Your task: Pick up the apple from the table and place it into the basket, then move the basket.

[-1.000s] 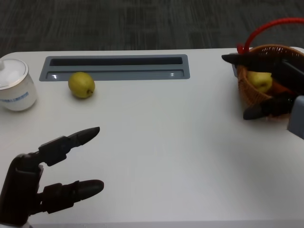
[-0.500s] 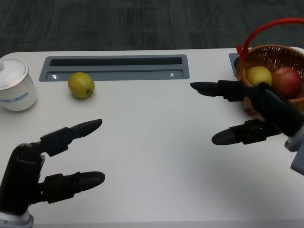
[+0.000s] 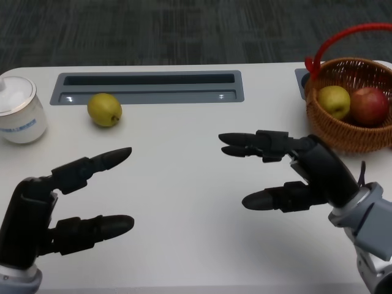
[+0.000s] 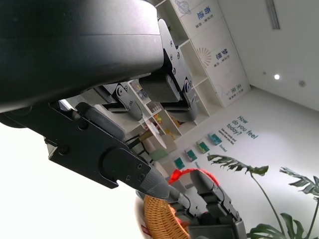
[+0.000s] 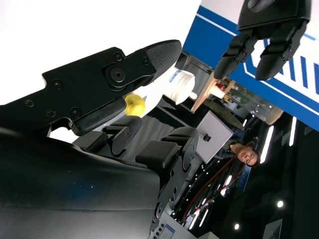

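Observation:
A red apple [image 3: 369, 106] lies in the wicker basket [image 3: 343, 131] at the table's far right, next to a yellow-green apple [image 3: 334, 101]. The basket has a red handle [image 3: 343, 35]. My right hand [image 3: 294, 174] hovers open over the table, left of the basket and apart from it, holding nothing. Near the front left edge, my left hand [image 3: 58, 208] is open too, fingers spread. The left wrist view shows the basket [image 4: 159, 219] and my right hand [image 4: 214, 209] beyond my own fingers [image 4: 114, 164].
A yellow fruit [image 3: 105, 109] lies at the back left in front of a grey recessed tray [image 3: 150, 87]. A white lidded jar [image 3: 18, 110] stands at the far left. In the right wrist view appear the fruit [image 5: 133, 103], jar [image 5: 180, 84] and a person [image 5: 246, 152].
My right hand has drawn back from the basket toward the table's middle, empty. The red apple now shows in the basket. The left hand has barely moved.

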Controlling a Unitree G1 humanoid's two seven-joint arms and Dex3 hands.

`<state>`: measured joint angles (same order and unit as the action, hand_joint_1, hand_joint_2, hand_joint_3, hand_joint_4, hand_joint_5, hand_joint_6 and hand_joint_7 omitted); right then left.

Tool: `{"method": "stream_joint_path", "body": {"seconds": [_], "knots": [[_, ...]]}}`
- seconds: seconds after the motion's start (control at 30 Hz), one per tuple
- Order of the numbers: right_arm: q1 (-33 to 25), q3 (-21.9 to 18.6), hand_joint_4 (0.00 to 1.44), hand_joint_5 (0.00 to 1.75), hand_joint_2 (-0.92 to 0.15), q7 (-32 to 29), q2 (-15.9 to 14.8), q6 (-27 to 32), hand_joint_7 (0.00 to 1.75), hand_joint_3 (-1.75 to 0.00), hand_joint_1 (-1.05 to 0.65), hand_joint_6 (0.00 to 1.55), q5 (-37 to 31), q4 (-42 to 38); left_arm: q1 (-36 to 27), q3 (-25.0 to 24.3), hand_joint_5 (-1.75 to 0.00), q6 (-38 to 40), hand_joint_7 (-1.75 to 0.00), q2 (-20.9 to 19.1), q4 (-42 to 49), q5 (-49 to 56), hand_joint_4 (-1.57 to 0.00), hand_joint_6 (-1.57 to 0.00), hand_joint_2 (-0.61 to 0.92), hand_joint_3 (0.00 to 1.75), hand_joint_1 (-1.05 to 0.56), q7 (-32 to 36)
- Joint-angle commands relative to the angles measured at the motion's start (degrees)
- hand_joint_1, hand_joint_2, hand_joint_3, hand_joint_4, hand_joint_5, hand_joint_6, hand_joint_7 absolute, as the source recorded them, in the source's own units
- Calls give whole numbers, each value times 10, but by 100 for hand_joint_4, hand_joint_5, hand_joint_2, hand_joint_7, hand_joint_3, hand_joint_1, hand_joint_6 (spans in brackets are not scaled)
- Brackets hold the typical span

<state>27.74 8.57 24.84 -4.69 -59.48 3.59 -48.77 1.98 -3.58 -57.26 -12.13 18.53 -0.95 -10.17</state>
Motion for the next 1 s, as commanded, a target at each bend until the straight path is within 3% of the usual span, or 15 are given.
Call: {"method": "stream_joint_path", "body": {"seconds": [0.03,0.3,1.0], "knots": [[-17,-10,80,1,-80,6,12,1,2,0,-34,72,19,16,5,-1,0,-4,0,-11,2,-10,-76,-77,74,0,-57,-9],[-43,-17,83,1,-80,-1,36,-9,1,0,-34,76,14,34,12,4,-1,-5,-1,-15,-1,-27,-78,-78,73,0,-54,-28],[-44,-23,69,0,-80,-74,14,-87,0,0,-43,65,-88,-14,24,22,-3,-11,-1,-13,11,-66,-86,-81,72,0,-47,-73]]}}
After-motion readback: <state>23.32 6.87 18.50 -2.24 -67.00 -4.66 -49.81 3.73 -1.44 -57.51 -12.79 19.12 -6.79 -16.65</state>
